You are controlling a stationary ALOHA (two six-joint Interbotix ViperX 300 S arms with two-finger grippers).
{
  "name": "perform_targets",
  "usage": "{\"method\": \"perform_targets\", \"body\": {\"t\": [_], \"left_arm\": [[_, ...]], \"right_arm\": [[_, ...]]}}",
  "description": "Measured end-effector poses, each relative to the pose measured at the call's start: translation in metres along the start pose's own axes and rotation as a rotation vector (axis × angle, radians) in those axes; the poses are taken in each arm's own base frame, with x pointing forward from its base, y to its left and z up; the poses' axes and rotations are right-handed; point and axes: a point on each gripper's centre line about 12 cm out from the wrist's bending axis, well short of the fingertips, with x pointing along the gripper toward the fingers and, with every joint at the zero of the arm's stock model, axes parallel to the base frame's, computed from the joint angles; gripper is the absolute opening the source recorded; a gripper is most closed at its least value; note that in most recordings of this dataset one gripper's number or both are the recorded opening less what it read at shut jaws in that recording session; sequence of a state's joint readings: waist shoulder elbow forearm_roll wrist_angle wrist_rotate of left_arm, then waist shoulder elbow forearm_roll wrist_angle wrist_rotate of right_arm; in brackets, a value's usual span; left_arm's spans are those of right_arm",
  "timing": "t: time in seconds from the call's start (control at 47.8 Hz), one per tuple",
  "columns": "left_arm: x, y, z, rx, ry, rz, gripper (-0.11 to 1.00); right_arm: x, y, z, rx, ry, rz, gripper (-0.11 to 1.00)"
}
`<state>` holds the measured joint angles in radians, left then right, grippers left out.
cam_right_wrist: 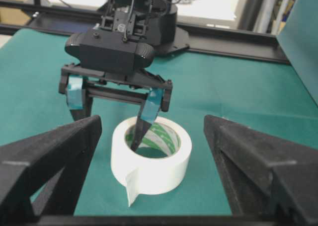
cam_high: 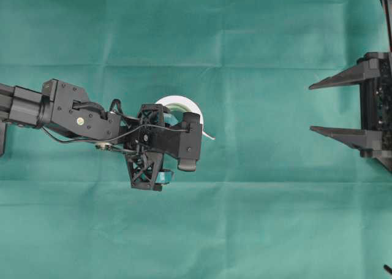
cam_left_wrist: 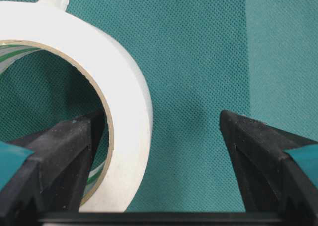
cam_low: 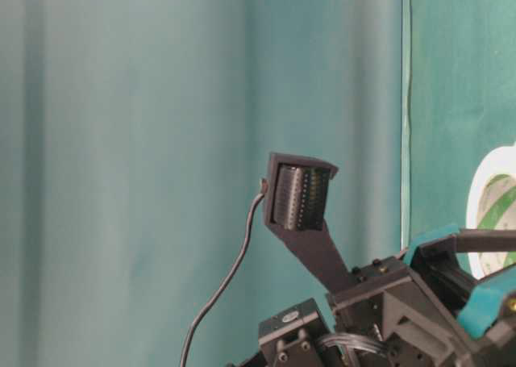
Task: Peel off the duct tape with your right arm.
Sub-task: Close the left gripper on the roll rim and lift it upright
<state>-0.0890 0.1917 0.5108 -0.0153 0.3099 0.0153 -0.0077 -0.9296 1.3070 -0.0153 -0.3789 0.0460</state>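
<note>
overhead view: duct tape [cam_high: 178, 102] lies flat, hole up, on the green cloth [cam_high: 257, 217], a bit left of the tabletop's middle and well clear of every edge. white roll w/ greenish inner core; loose strip end [cam_high: 209, 135] sticks out on its right side, toward the right arm. most of the roll is hidden under the left gripper [cam_high: 162, 145].

right wrist view: the tape [cam_right_wrist: 151, 161] sits between that cam's own two fingers further out, loose end [cam_right_wrist: 130, 188] hanging down the near wall. left gripper [cam_right_wrist: 115, 103] hangs above it, spread wide, one finger [cam_right_wrist: 144, 122] dipped into the roll's hole, the other finger [cam_right_wrist: 78, 99] outside the roll on the view's left, so one wall of the roll sits between the two. can't tell if the inner finger touches the core.

left wrist view: roll's wall [cam_left_wrist: 124, 116] is between the two black fingers, just beside the left-hand one [cam_left_wrist: 59, 161], well apart from the other [cam_left_wrist: 263, 156]. nothing gripped.

right gripper [cam_high: 315, 107] is at the tabletop's right edge, fingers pointing left, spread apart, holding nothing, well apart from the tape.

table-level view: only the tape's edge [cam_low: 493, 198] shows at far right, behind part of the left arm [cam_low: 379, 302].
</note>
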Motion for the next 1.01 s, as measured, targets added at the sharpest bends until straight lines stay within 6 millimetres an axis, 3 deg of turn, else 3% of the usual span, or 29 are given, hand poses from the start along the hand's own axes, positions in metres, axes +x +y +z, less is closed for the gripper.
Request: {"method": "perform_targets", "body": {"t": [0.063, 0.126, 0.293, 0.377, 0.775, 1.005], "left_arm": [[0.001, 0.000, -0.001, 0.001, 0.003, 0.000, 0.91], [0.001, 0.001, -0.001, -0.001, 0.003, 0.002, 0.82], [0.000, 0.005, 0.000, -0.003, -0.005, 0.008, 0.36], [0.000, 0.006, 0.002, 0.000, -0.009, 0.009, 0.21], [-0.008, 0.001, 0.007, 0.057, -0.008, 0.003, 0.20], [-0.037, 0.000, 0.031, 0.060, -0.021, 0.000, 0.21]], "right_arm": [[0.000, 0.000, 0.000, 0.000, 0.000, 0.000, 0.77], [-0.001, 0.000, -0.002, 0.000, 0.003, 0.000, 0.78], [-0.002, 0.000, -0.004, 0.003, 0.009, -0.001, 0.77], [-0.002, 0.000, -0.004, 0.002, 0.005, 0.000, 0.77], [-0.002, 0.000, -0.005, 0.002, 0.003, 0.000, 0.77], [-0.002, 0.000, -0.005, 0.002, 0.003, 0.000, 0.77]]}}
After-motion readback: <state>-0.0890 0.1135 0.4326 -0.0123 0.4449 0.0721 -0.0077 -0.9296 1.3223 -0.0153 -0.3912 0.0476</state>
